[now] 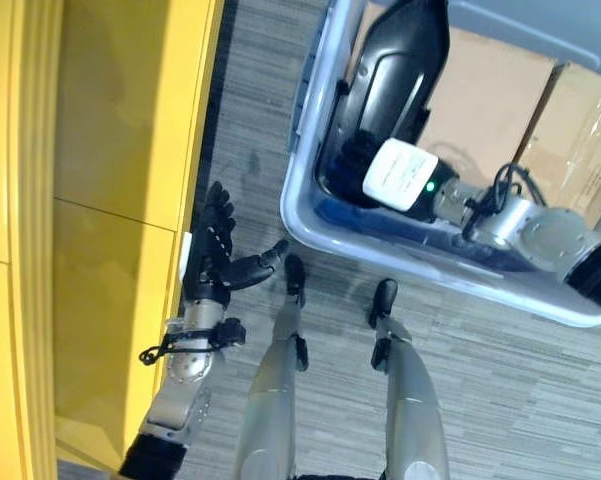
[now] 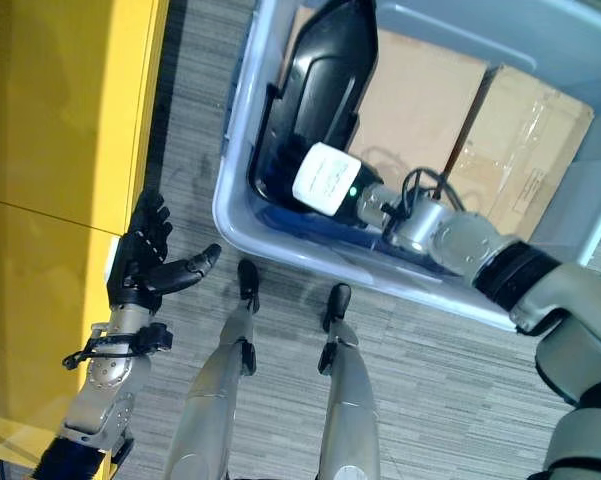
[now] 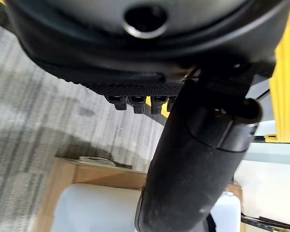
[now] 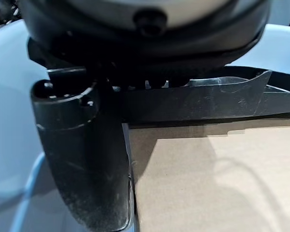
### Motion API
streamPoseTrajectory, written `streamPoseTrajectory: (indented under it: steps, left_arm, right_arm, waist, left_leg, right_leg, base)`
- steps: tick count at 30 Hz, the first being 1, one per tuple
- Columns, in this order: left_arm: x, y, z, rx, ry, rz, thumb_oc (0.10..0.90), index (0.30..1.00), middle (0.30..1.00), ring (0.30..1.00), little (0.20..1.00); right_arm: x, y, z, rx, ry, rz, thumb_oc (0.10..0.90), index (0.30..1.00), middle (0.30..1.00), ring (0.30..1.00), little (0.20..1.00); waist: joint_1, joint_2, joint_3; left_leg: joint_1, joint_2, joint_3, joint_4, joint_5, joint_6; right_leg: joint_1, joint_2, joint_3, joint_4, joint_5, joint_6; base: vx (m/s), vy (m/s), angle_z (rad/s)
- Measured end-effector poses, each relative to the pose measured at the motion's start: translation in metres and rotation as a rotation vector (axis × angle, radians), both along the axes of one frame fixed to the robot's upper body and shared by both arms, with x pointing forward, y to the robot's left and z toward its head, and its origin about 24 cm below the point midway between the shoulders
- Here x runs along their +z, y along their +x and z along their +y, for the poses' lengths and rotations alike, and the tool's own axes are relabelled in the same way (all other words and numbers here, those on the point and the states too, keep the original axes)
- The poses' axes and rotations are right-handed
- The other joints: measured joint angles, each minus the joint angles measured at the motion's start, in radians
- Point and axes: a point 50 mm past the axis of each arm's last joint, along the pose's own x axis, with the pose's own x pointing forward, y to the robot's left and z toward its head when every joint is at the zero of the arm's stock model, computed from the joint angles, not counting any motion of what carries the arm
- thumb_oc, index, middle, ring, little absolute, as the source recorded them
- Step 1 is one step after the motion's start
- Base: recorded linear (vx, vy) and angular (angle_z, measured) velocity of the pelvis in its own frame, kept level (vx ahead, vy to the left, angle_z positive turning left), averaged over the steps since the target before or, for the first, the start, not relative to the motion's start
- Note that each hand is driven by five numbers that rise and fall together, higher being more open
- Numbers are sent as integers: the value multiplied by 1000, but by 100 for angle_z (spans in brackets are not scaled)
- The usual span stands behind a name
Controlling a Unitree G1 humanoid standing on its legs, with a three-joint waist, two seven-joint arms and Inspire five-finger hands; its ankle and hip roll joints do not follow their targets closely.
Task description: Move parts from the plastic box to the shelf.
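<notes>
A large black moulded part (image 2: 320,90) lies broad face up inside the pale blue plastic box (image 2: 242,215), along the box's left wall, with flat brown cardboard boxes (image 2: 425,100) lying beside it on the box's floor. The right hand (image 4: 87,164) reaches down into the box at the near end of the part; in the right wrist view its thumb lies along the box wall beside the part's edge, and the fingers are tucked behind the black part, but they do not grip it. The left hand (image 1: 215,255) hangs well apart from the box, just beside the yellow shelf (image 1: 110,150), palm turned inward, toward the box, fingers straight and thumb spread out, holding nothing. The box sits on grey striped carpet (image 1: 250,120), near the shelf's edge.
</notes>
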Motion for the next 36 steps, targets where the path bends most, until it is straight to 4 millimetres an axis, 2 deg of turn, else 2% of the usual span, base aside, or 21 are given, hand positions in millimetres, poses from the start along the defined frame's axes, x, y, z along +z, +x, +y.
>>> streamPoseTrajectory:
  steps: [5,8,11,22,36]
  left_arm:
    - [-3,-2,1,4,-1,12,900,1000,1000,1000,1000]
    - [-4,-2,-1,2,-7,12,900,1000,1000,1000,1000]
    - [-3,-2,-3,0,-16,6,900,1000,1000,1000,1000]
    - [4,1,-3,12,-21,-21,900,1000,1000,1000,1000]
    - [8,1,-3,15,-16,-38,900,1000,1000,1000,1000]
  right_arm:
    - [14,1,1,9,1,-46,900,1000,1000,1000,1000]
    - [15,1,2,12,6,-56,900,1000,1000,1000,1000]
    - [17,-2,1,18,1,-60,900,1000,1000,1000,1000]
    - [18,-13,5,47,-10,-73,900,1000,1000,1000,1000]
    - [14,-32,-1,54,31,-56,900,1000,1000,1000,1000]
  waist:
    - [2,13,-6]
    - [3,18,-9]
    - [1,30,-15]
    - [-7,30,-15]
    - [-11,29,-15]
  left_leg:
    - [-47,9,-6,-2,0,-7]
    - [-56,15,1,0,1,-5]
    - [-65,18,4,0,20,0]
    - [-65,17,4,-16,46,-1]
    - [-49,17,-4,-18,52,2]
  right_leg:
    - [-82,0,-1,74,-25,-34]
    - [-100,1,-4,95,-31,-45]
    - [-107,1,-9,99,-33,-44]
    - [-109,1,-16,100,-32,-38]
    - [-87,0,-25,98,-31,-38]
  base:
    - [11,-2,7]
    - [9,-1,5]
    - [1,-2,2]
    - [0,0,0]
    - [0,0,0]
